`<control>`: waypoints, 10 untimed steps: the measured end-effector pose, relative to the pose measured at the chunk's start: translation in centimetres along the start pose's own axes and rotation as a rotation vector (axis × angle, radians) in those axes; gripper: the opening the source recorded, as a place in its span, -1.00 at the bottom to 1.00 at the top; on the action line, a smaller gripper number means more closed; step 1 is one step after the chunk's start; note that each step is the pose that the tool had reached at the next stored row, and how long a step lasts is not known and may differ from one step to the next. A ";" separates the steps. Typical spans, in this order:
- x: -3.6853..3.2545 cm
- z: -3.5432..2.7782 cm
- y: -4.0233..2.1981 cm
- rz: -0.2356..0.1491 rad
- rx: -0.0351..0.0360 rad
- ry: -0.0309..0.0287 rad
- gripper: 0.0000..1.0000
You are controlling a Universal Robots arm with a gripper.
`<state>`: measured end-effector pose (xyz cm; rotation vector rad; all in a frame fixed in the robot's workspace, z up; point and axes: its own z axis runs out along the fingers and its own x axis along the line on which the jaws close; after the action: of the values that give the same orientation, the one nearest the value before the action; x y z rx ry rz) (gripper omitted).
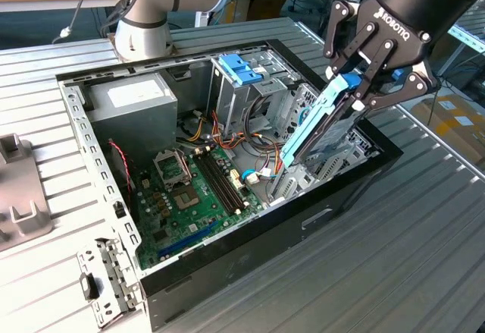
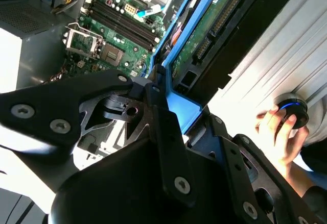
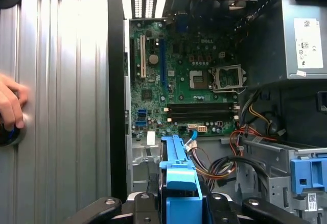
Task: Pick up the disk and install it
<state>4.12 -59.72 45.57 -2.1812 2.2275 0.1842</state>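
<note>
My gripper (image 1: 358, 92) is shut on the disk (image 1: 317, 127), a flat grey drive in a light-blue side-rail bracket. I hold it by one end, tilted steeply, its low end reaching into the open computer case (image 1: 227, 261) at the exterior view's right, over the metal drive bay (image 1: 342, 151). In the second wrist view the disk (image 2: 220, 17) shows its green circuit side and blue rail beyond my black fingers (image 2: 162, 109). The first wrist view has the blue bracket (image 3: 179, 175) between the finger links, above the motherboard (image 3: 189, 81).
Inside the case lie the green motherboard (image 1: 189, 196), loose coloured cables (image 1: 254, 175), the grey power supply (image 1: 132, 98) and a blue tabbed plastic piece (image 1: 239, 67). A person's hand (image 2: 278, 132) rests on a round knob on the ribbed metal table (image 1: 394, 257) beside the case.
</note>
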 end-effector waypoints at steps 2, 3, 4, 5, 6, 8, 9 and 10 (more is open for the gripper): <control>-0.14 -0.04 -0.58 0.000 -0.0003 0.0002 -0.25; -0.23 -0.04 -0.73 0.000 -0.0003 0.0001 -0.25; -0.36 -0.03 -0.97 0.000 -0.0005 -0.0001 -0.25; -0.45 -0.03 -1.15 0.000 -0.0007 -0.0001 -0.25; -0.56 -0.05 -1.37 0.000 -0.0009 0.0000 -0.25; -0.64 -0.07 -1.88 0.000 -0.0016 0.0000 -0.25; -0.67 -0.11 -2.47 0.000 -0.0031 0.0001 -0.25; -0.68 -0.13 -3.07 0.001 -0.0048 0.0001 -0.25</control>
<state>7.21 -59.11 45.55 -2.1831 2.2300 0.1896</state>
